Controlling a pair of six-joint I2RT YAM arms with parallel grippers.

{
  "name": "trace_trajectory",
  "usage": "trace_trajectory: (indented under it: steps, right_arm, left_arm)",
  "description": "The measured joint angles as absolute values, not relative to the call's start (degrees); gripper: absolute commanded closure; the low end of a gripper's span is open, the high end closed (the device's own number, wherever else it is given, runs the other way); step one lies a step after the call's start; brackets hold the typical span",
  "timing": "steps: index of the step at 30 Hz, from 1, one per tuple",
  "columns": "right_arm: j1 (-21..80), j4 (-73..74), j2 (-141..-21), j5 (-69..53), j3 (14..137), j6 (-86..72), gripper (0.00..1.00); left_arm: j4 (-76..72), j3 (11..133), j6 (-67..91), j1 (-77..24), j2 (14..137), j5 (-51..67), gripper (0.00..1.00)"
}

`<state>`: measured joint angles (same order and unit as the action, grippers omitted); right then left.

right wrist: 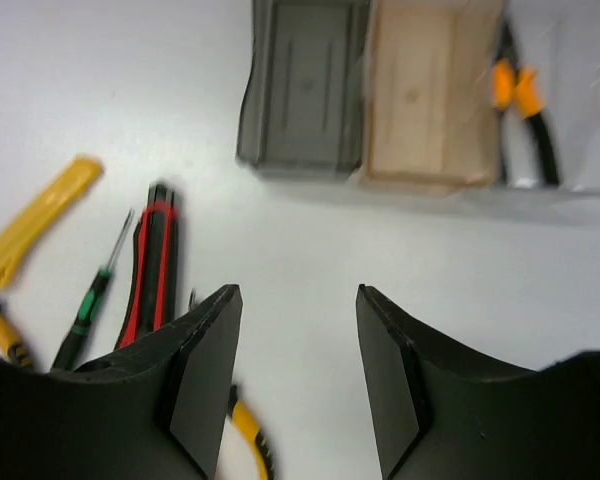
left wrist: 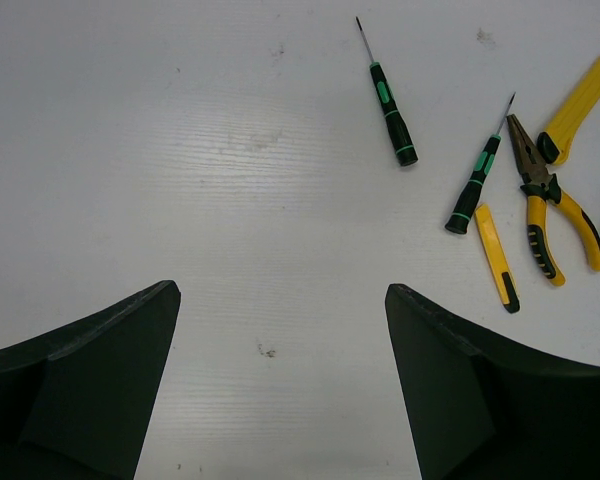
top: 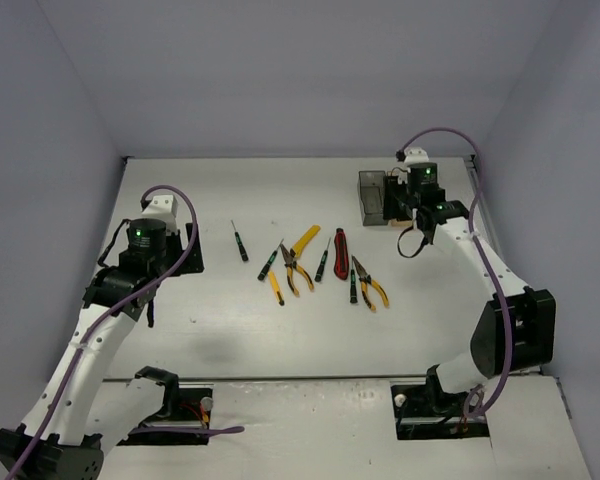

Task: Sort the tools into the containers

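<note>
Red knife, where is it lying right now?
In the top view, the red knife lies right of centre, between a screwdriver on its left and pliers on its right.

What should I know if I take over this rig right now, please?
Left gripper: open, empty, over bare table.
Right gripper: open, empty, just short of the grey bin.
Done: one pliers lies in the clear bin; the grey bin and amber bin look empty.
Left on the table: two pliers, four screwdrivers, two yellow knives, one red knife.
</note>
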<state>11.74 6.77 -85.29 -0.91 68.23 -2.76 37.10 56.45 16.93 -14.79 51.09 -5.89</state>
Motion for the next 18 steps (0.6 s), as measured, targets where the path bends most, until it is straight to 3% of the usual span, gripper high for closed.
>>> trace_trajectory:
  steps: [9, 18]
  right_arm:
    - [18.84, 8.41, -80.45, -3.55, 49.75, -7.68, 0.45]
    - [21.47, 7.35, -83.3, -3.51, 49.86, -7.52, 0.49]
  left_arm:
    - [37.1, 56.42, 16.95, -14.44, 51.11, -4.86, 0.19]
    - [37.04, 55.87, 16.95, -14.44, 51.37, -4.47, 0.19]
